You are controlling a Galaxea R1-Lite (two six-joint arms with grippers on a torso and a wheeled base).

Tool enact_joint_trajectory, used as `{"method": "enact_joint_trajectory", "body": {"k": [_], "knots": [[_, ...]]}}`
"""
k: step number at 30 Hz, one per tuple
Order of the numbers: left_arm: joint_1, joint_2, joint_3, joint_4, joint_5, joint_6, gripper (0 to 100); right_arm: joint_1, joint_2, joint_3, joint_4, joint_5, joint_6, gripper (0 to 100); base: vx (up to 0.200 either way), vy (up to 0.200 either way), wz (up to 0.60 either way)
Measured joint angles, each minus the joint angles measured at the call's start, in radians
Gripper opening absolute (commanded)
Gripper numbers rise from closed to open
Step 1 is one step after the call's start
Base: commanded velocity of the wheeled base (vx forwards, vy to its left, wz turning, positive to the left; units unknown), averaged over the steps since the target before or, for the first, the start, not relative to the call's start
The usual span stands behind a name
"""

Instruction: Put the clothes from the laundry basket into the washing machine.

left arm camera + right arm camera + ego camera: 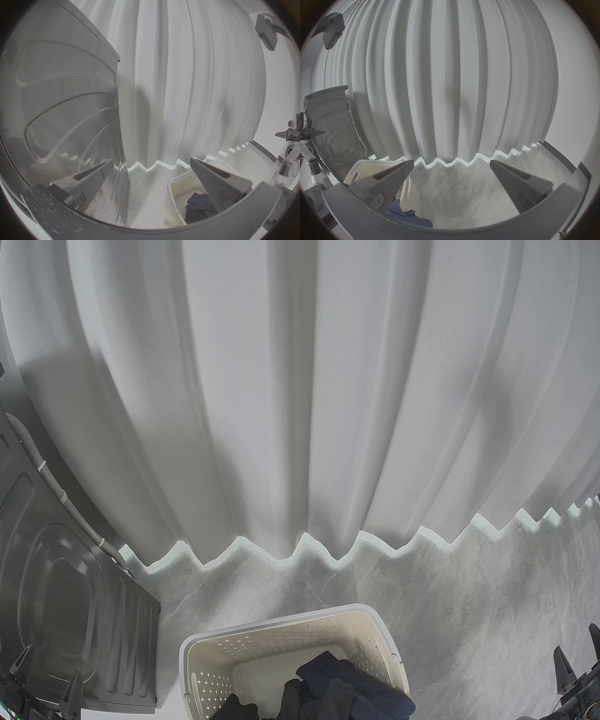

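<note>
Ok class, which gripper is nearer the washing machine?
Left. The left gripper hangs just in front of the grey panel of the washing machine; the right gripper is beyond the laundry basket, on its other side.

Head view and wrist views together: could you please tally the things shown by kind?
Laundry basket: 1
Washing machine: 1
Pile of dark clothes: 1
Curtain: 1
End effectors: 2, the left end effector and the right end effector
Total: 6
</note>
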Motion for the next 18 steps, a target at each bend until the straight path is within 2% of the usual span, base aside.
{"method": "enact_joint_trajectory", "body": {"k": [17,18], "knots": [[0.0,0.0,0.0,0.0,0.0,0.0,100,0.0,0.0,0.0,0.0,0.001,-0.006,100,0.0,0.0,0.0],[0.0,0.0,0.0,0.0,0.0,0.0,100,0.0,0.0,0.0,0.0,0.001,-0.006,100,-0.2,0.0,0.0]]}}
